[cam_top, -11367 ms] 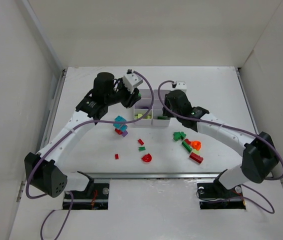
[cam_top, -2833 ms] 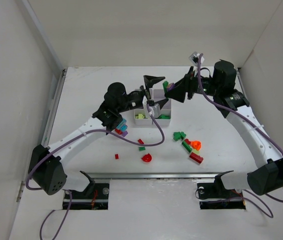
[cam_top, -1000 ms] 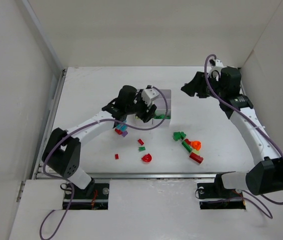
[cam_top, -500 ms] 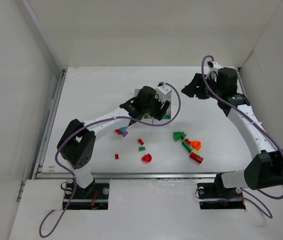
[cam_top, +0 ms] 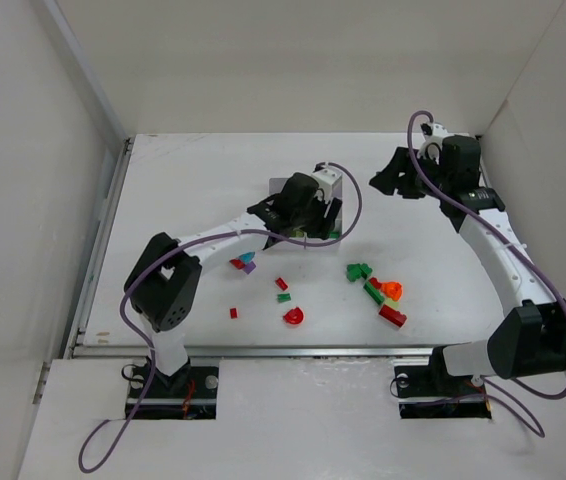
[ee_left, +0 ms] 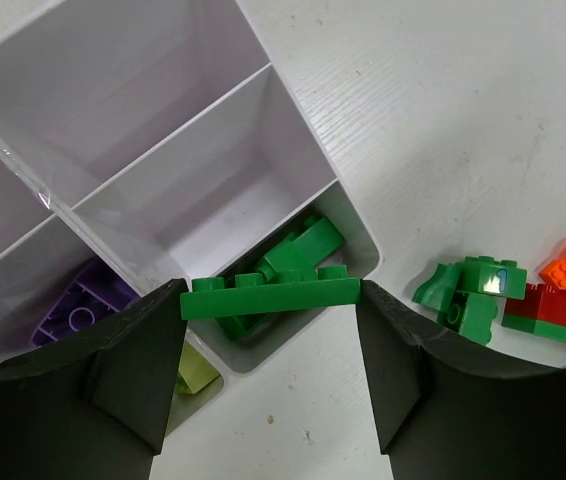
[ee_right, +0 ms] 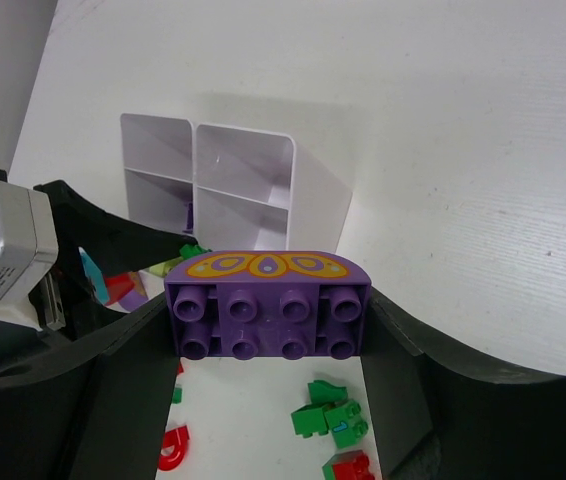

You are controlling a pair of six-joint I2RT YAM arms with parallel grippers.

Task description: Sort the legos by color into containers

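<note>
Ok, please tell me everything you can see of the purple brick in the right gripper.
The purple brick is glossy plastic, with a curved top edge and a printed orange-and-yellow pattern along it. Two rows of four round studs face the camera. It sits level, clamped at both ends by the jaws of the right gripper, held above the table, touching nothing else.

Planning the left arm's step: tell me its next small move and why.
Probably open the left end effector and drop the green plate: it is pinched right over the tray's corner compartment, which already holds green bricks.
</note>
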